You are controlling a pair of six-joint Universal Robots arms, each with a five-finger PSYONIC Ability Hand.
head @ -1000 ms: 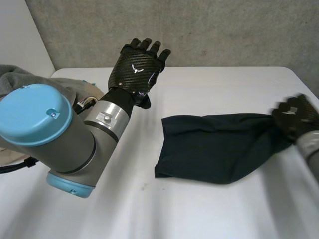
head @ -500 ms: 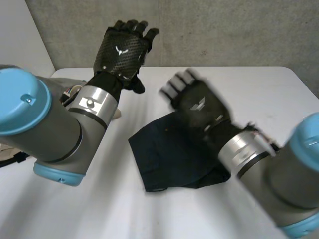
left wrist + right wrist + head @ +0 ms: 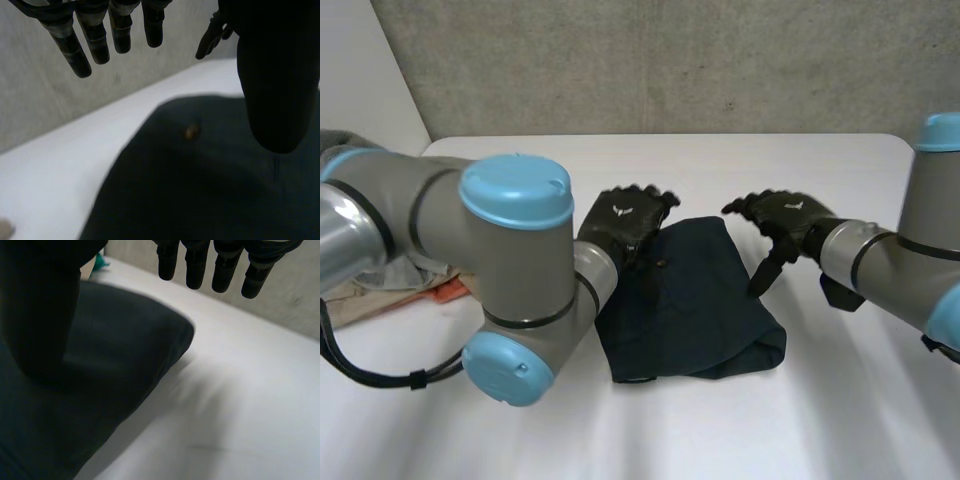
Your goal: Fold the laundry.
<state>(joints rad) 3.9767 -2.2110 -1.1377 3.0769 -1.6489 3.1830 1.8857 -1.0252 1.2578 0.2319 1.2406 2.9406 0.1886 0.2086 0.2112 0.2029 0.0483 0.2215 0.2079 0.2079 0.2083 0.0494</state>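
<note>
No legible words or numbers, just a small white emblem on each hand

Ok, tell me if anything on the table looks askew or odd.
The dark cloth is folded over unevenly: its edges do not line up, and the near corner on the side of the right hand bulges out. A small brownish spot sits on it by the left hand. Both hands are open, holding nothing.

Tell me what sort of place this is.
Likely a robot lab bench: a white table against a grey wall, with a dark cloth and a laundry pile on it.
</note>
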